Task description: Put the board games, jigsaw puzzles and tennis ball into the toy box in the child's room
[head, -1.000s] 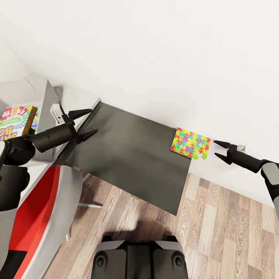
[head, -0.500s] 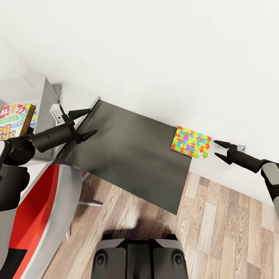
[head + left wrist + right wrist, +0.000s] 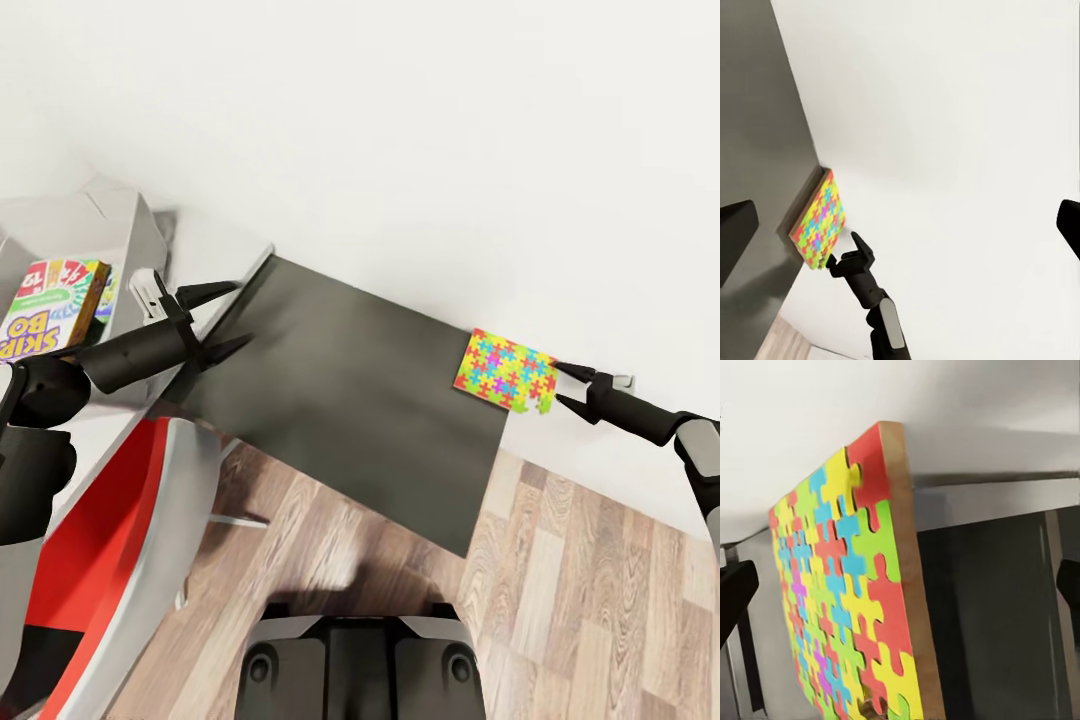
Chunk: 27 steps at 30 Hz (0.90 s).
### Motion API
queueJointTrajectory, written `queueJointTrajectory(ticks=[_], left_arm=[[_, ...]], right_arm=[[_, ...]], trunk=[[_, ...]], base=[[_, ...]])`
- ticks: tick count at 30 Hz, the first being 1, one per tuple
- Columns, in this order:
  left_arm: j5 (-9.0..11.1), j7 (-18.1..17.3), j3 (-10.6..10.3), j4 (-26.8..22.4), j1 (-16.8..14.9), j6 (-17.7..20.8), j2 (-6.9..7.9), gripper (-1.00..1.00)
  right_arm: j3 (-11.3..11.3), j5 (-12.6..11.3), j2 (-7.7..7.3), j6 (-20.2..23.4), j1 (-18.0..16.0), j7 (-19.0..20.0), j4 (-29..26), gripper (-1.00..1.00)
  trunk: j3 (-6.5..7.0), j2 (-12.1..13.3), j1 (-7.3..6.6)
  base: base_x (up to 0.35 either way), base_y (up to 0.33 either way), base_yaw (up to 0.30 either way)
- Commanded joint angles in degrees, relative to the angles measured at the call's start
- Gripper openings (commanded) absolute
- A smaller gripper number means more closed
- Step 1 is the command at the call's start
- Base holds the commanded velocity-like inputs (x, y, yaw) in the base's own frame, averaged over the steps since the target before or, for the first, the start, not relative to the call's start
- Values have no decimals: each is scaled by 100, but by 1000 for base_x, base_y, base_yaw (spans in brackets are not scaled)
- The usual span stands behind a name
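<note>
Jigsaw puzzle lying flat on the far right corner of the dark grey table section, close to the white wall, with one edge over the table end. Right gripper just beside this overhanging edge, fingers spread apart, holding nothing; touching or not, cannot tell. Same puzzle seen from the right wrist view, very near, brown edge toward the camera. From the left wrist view, the puzzle at the table corner and the right gripper next to it. Left gripper open and empty, above the left end of the dark section. Skip-Bo board game lying in the light grey toy box at far left. Red and grey chair below the left arm, on wood-plank floor.
</note>
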Motion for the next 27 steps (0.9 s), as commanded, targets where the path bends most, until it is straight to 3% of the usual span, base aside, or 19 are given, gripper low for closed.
queueJointTrajectory(ticks=[1,27], left_arm=[[60,54,-4,-1,-6,-6,2,100],[60,54,-4,-1,-6,-5,-4,100]], right_arm=[[-17,11,-1,30,-3,18,1,100],[-23,10,-13,30,6,18,1,100]], trunk=[[-7,-9,3],[-7,-9,3]], base=[[0,0,206],[0,0,57]])
